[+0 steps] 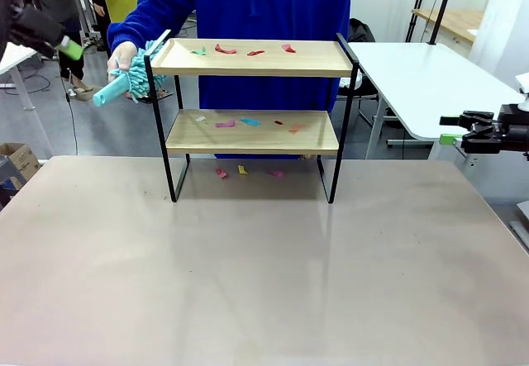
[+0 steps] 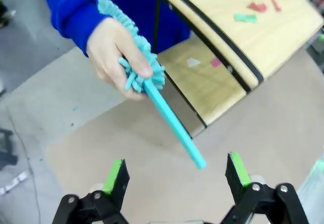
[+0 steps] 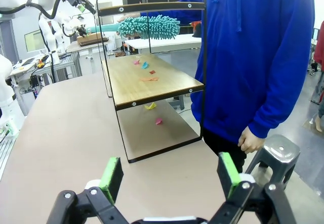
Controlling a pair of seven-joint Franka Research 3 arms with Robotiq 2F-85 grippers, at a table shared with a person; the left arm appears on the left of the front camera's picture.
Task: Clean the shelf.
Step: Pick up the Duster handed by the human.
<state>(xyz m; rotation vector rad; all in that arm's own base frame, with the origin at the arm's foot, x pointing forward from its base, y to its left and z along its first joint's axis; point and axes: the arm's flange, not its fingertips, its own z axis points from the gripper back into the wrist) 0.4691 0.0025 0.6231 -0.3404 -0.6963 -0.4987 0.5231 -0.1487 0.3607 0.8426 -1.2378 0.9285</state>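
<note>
The shelf [image 1: 252,139], two light wood boards in a thin black frame, stands at the far middle of the table. Coloured paper scraps [image 1: 248,121] lie on both boards and on the table under it. A person in blue holds a teal fluffy duster [image 1: 136,81] by its head at the shelf's left end, handle pointing outward. My left gripper [image 2: 176,172] is open, and the duster [image 2: 152,90] handle's tip hangs just beyond its fingers without touching. It is at the top left [image 1: 73,49]. My right gripper [image 3: 169,176] is open and holds nothing, off the table's right side [image 1: 448,130].
The beige table [image 1: 248,275] is bare in front of the shelf. A white table [image 1: 421,77] stands at the back right and a cardboard box [image 1: 12,163] on the floor at left. A metal stool [image 3: 276,153] is beside the person's lowered hand [image 3: 250,140].
</note>
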